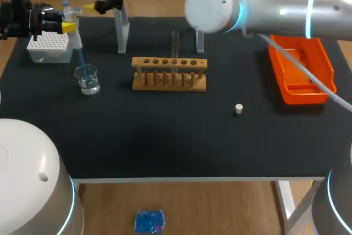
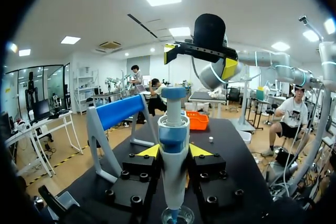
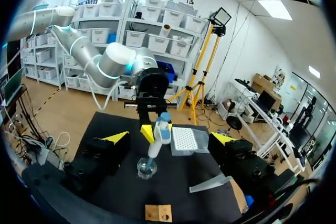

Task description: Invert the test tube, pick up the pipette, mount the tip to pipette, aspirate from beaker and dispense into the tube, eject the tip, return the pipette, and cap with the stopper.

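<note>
Left hand (image 2: 174, 151) clamped on the pipette (image 1: 75, 39), long axis near upright, its blue tip (image 1: 81, 59) down inside the beaker (image 1: 88, 79); test tube (image 1: 175, 45) stands in the rack (image 1: 169, 63) beside the beaker, toward the right arm's side.

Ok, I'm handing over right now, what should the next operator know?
Left gripper: shut on the pipette, its tip down in the beaker.
Right gripper: open, empty, over the table's far side near the stand.
Test tube upright in the rack, uncapped; stopper lies on the table.
Done: pipette picked up, tip mounted.
Left: finish aspirating, dispense into the tube, eject the tip, return the pipette, cap.
</note>
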Controlling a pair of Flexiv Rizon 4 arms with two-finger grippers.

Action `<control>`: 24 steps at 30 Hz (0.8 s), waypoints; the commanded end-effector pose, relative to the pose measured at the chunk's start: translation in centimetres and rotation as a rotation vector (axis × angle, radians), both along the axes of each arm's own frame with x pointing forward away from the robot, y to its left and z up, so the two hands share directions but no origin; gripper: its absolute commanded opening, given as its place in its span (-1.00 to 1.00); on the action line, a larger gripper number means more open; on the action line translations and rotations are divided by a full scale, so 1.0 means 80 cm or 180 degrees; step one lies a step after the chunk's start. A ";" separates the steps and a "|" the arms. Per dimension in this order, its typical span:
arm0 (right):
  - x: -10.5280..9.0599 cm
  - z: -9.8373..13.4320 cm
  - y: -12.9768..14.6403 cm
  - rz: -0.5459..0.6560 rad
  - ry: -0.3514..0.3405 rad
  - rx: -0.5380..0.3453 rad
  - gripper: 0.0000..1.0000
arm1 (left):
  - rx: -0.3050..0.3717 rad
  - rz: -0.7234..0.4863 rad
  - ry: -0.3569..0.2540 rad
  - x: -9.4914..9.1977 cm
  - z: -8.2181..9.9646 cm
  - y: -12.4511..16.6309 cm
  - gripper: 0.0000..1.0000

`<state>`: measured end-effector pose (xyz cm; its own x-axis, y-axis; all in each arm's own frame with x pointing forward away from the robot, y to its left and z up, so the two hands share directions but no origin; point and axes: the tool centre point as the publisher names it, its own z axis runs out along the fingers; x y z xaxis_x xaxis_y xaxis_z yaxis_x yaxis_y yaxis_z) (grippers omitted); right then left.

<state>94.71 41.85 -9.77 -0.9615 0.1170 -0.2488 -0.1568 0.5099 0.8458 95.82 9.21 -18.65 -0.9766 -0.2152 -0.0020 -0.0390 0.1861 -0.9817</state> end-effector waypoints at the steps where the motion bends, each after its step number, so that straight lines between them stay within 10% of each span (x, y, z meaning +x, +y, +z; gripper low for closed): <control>1: -0.017 0.022 -0.074 0.0002 -0.0025 0.0003 1.00 | 0.0007 0.0005 0.0003 -0.001 0.001 0.000 -1.00; 24: -0.048 0.000 -0.236 -0.0086 -0.0028 0.0037 1.00 | 0.0007 0.0005 0.0003 -0.001 0.001 0.000 -1.00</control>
<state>92.42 26.95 -10.59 -0.9568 0.1416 -0.2539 -0.1484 0.5131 0.8454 95.81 9.21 -18.64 -0.9766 -0.2152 -0.0020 -0.0390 0.1862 -0.9817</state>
